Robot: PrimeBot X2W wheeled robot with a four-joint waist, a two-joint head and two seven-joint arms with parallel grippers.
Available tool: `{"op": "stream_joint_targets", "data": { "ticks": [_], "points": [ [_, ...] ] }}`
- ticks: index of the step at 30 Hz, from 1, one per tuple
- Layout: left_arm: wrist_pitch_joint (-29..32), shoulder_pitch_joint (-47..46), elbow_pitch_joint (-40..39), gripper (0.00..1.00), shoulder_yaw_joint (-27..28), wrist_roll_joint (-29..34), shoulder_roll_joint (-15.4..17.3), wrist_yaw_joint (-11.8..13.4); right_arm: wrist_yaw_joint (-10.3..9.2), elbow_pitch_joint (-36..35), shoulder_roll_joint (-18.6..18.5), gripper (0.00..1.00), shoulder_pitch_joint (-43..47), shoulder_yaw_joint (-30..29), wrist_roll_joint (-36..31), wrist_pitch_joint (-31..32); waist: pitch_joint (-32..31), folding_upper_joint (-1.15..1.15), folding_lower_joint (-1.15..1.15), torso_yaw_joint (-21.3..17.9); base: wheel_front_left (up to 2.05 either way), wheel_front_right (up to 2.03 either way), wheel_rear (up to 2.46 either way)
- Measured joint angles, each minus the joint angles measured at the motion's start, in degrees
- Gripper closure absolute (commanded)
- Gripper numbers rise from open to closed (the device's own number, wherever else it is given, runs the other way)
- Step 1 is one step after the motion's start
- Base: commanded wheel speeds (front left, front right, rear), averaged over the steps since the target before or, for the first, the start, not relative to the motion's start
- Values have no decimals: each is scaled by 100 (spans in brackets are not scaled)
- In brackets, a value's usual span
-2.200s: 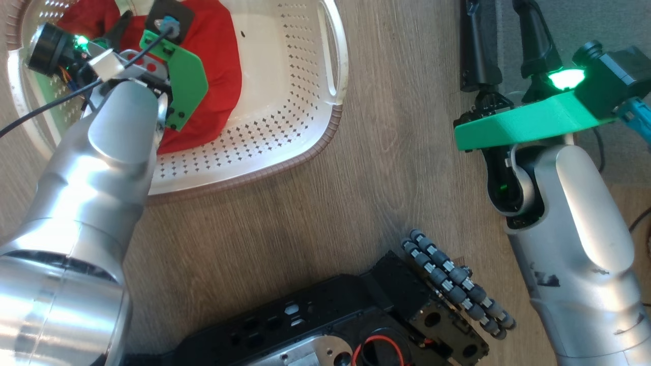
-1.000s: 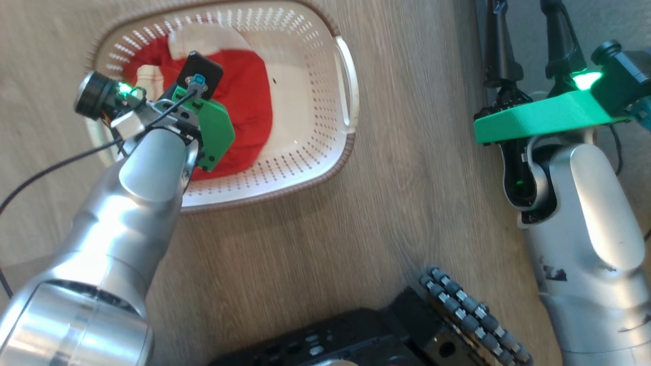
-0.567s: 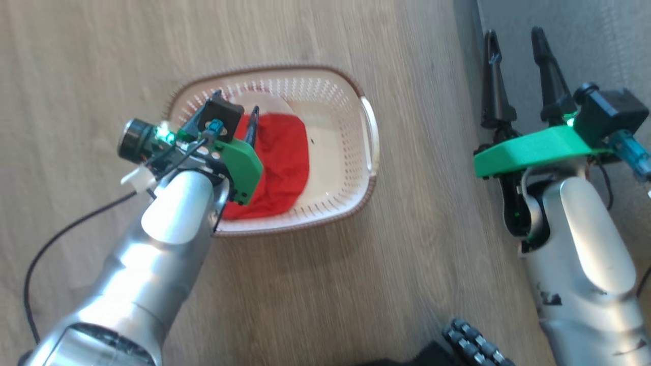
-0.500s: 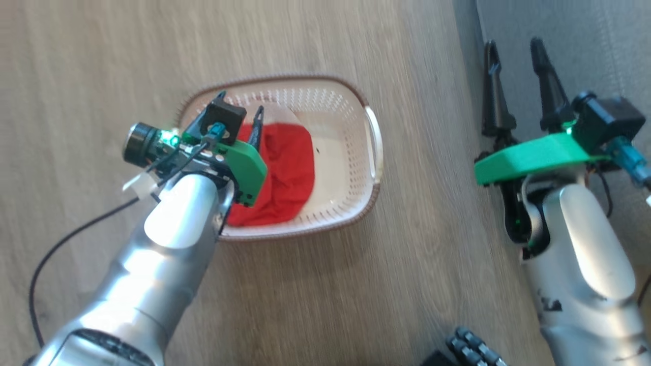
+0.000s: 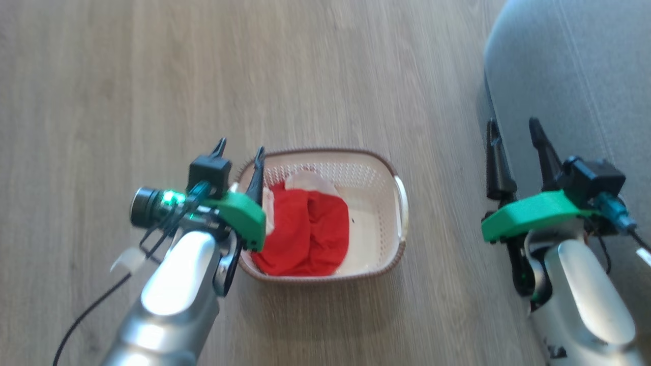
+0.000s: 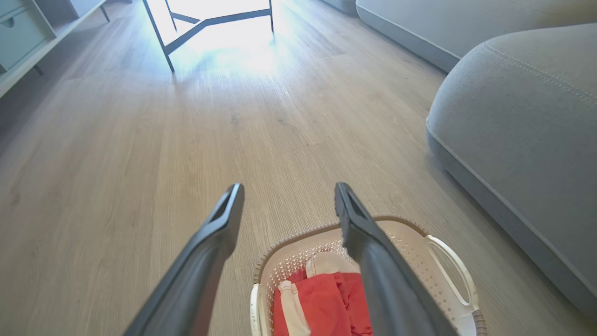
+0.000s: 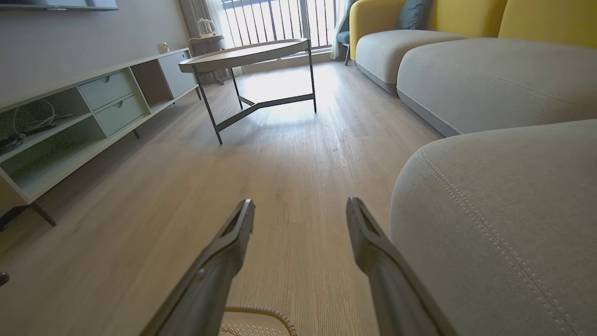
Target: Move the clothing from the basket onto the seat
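The cream perforated basket (image 5: 377, 175) with a brown rim stands on the wood floor. Red clothing (image 5: 307, 234) with white trim lies bunched in its left half; the left wrist view shows the clothing (image 6: 322, 303) and the basket (image 6: 447, 261) below my fingers. My left gripper (image 5: 239, 152) hangs open above the basket's left rim, holding nothing; in its own view the left gripper (image 6: 287, 196) is spread wide. My right gripper (image 5: 511, 129) is open and empty beside the grey seat (image 5: 574, 76). In the right wrist view the right gripper (image 7: 298, 210) points over the floor next to the seat (image 7: 503, 210).
A round coffee table (image 7: 247, 56) on dark metal legs stands further out on the floor. A low shelf unit with drawers (image 7: 84, 112) runs along the left wall. More grey and yellow sofa sections (image 7: 466, 74) lie beyond the seat.
My left gripper has risen out of the basket, and the red clothing stays inside. The head camera has lifted, so the basket looks smaller and the seat has come into view.
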Motion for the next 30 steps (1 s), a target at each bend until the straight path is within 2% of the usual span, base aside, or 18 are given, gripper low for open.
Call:
{"op": "stream_joint_targets", "data": {
  "ticks": [14, 30],
  "points": [
    [0, 1602, -1230, 0, 1093, -49, 193, 45, 0, 144, -1, 0, 599, 59, 35, 0, -1053, 0, 0, 306, 0, 0, 0],
    [0, 2609, -1673, 0, 1872, 202, 192, -13, 0, 183, 25, 0, 962, 54, 56, 0, -1416, 0, 0, 269, 0, 0, 0]
  ]
}}
